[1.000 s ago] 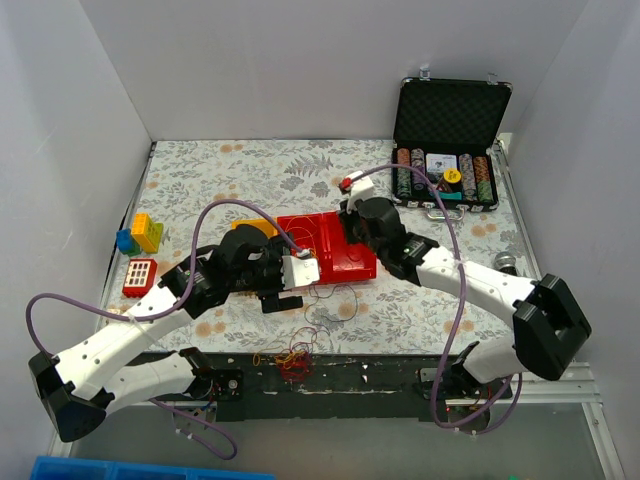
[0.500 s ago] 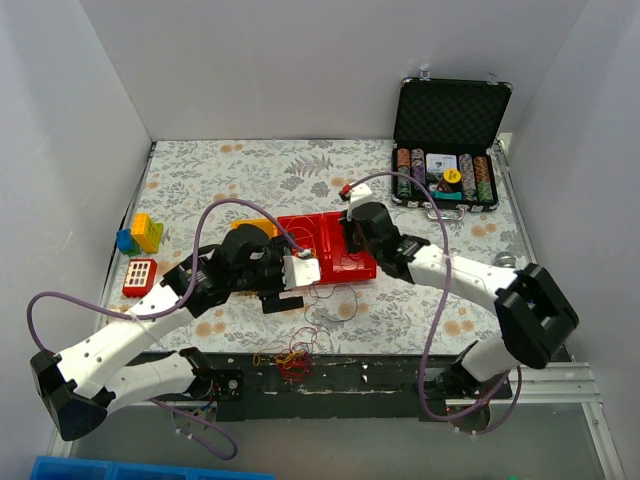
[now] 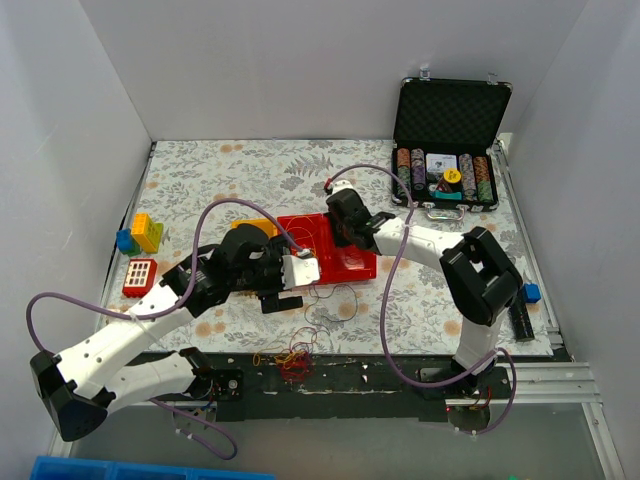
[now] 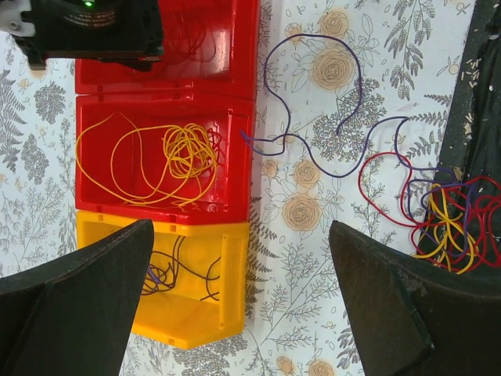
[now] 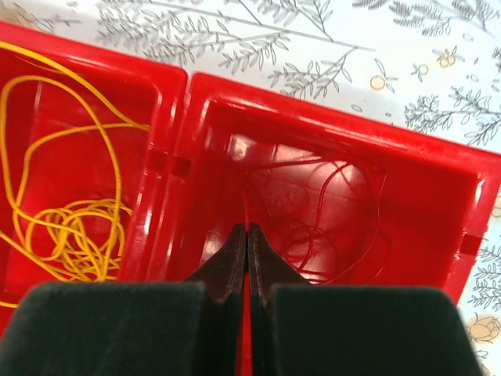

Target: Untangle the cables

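Binning red cable (image 5: 245, 200) | right gripper (image 5: 247, 235) pinched on it over red bin (image 5: 407, 176); we release low | left gripper (image 4: 240, 227) spread wide, empty, tangle (image 4: 450, 223) at 3 o'clock

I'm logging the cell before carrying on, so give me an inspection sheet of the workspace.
Surface: floral table.
Job's things: yellow cables in one red bin; red cables in the second red bin; dark cables in the yellow bin; purple cable loose on the table; mixed tangle at the near edge.
Clutter: poker chip case, toy blocks, red keypad toy.
End effectors: left end effector open above the bins; right end effector shut, apparently pinching a red cable.
Cables: mauve hoses loop over both arms.
Surroundings: white walls.
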Robot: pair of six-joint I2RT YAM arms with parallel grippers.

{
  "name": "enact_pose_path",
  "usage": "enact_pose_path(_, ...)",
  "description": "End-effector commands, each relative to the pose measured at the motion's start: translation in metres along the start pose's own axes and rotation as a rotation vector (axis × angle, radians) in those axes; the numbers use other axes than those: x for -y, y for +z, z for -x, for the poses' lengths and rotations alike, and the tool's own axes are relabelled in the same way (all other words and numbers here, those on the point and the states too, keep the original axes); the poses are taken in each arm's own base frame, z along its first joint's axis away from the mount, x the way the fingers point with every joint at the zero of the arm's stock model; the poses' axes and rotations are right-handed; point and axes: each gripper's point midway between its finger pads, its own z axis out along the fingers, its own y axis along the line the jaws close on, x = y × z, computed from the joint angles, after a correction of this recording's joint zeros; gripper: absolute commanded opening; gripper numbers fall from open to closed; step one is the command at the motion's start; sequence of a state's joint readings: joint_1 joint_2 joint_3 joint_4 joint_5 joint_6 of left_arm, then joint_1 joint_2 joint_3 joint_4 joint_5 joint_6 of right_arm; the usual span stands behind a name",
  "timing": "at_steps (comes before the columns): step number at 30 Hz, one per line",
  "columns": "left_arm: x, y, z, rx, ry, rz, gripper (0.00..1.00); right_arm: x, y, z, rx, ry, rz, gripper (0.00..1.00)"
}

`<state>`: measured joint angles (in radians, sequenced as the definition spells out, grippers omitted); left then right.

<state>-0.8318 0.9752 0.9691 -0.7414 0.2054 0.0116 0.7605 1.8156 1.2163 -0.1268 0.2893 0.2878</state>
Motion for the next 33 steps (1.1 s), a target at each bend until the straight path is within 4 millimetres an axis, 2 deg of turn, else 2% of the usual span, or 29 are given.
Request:
enact_pose_path(1, -0.002, -0.010, 0.006, 0.032, 0.010, 0.017, 0.96, 0.009, 0.003, -0.012, -0.040, 0.038, -0.041, 0.01)
enact_pose_path(5, -0.001, -0.010, 0.005, 0.031, 0.005, 0.016, 0.96, 0.011, 0.010, -0.019, -0.069, 0.054, -0.034, 0.01)
enact_pose_path(8, 0.001, -0.010, 0.006, 0.032, -0.044, 0.010, 0.98, 0.007, 0.009, -0.009, -0.067, 0.069, -0.003, 0.03)
enact_pose_path(12, 0.005, -0.009, 0.005, 0.020, -0.059, -0.012, 0.98, 0.000, -0.005, 0.015, -0.026, 0.071, 0.034, 0.23)
enact_pose_path(15, 0.008, -0.007, 0.001, 0.002, -0.063, -0.031, 0.98, -0.003, -0.021, 0.024, -0.005, 0.078, 0.056, 0.34)
enact_pose_path(19, 0.012, -0.007, -0.002, -0.004, -0.056, -0.044, 0.98, -0.005, -0.047, 0.034, 0.044, 0.094, 0.096, 0.42)
enact_pose_path(22, 0.012, -0.006, -0.004, -0.010, -0.058, -0.047, 0.98, -0.006, -0.067, 0.044, 0.098, 0.106, 0.134, 0.53)
enact_pose_path(30, 0.010, -0.006, 0.003, -0.004, -0.077, -0.051, 0.98, -0.005, -0.104, 0.044, 0.133, 0.099, 0.168, 0.56)
enact_pose_path(32, 0.012, -0.007, 0.002, -0.009, -0.083, -0.062, 0.98, -0.017, -0.118, 0.037, 0.161, 0.058, 0.216, 0.56)
enact_pose_path(33, 0.015, -0.007, 0.000, -0.015, -0.091, -0.074, 0.98, -0.029, -0.129, 0.031, 0.173, 0.031, 0.259, 0.56)
